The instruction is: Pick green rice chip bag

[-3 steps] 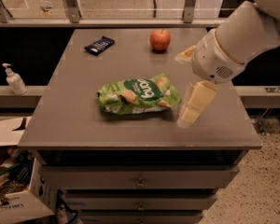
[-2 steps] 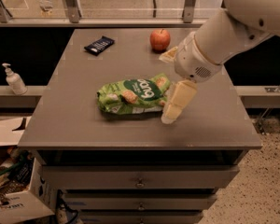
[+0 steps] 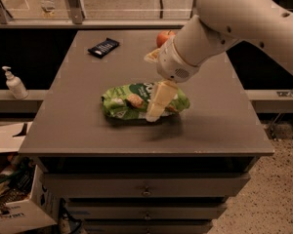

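The green rice chip bag [image 3: 132, 101] lies flat at the middle of the dark table [image 3: 78, 130]; it is light green with a dark green logo and pictured chips. My gripper [image 3: 154, 89] hangs over the bag's right half, with the white arm [image 3: 234, 18] reaching in from the upper right. Its jaws are open. One cream finger [image 3: 158, 101] points down across the front of the bag, its tip near the bag's front edge. The other cream finger [image 3: 151, 56] shows behind, above the bag's far side. The finger hides the bag's middle right part.
A small dark blue wrapper [image 3: 103, 47] lies at the table's back left. A red apple [image 3: 163, 37] sits at the back, partly hidden by the arm. A soap pump bottle [image 3: 13, 83] stands on a ledge to the left. Drawers are below the tabletop.
The arm has moved left and down toward the bag. The front finger went from beside the bag's right end to over its right half. The bag has not moved.
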Tool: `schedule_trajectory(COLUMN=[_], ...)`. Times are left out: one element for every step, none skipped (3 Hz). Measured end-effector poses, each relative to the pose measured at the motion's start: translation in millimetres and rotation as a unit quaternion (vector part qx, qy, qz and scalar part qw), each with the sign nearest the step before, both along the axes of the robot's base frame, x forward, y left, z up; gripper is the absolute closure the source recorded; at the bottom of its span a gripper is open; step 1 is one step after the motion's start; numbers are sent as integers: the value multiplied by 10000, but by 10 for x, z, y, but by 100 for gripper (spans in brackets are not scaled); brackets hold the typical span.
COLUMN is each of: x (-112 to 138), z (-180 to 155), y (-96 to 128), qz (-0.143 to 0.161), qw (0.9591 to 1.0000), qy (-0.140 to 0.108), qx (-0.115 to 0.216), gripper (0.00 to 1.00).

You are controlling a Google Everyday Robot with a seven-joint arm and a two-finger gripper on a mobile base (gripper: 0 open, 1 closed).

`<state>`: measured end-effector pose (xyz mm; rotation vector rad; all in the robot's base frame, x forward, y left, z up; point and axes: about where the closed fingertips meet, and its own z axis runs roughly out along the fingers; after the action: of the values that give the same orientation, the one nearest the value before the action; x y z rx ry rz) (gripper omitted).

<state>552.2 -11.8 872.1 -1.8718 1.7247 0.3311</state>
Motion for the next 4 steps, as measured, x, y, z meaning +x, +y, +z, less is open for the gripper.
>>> schedule_trajectory(x=[3,-74,-169,-249], z=[-82,-186,-283,-378], y=[228,393,488,533], qz=[111,169,212,231], qw=[9998,9990,9980,9970], qy=[87,282,458,598], qx=[141,288,374,442], gripper=[0,0,18,41])
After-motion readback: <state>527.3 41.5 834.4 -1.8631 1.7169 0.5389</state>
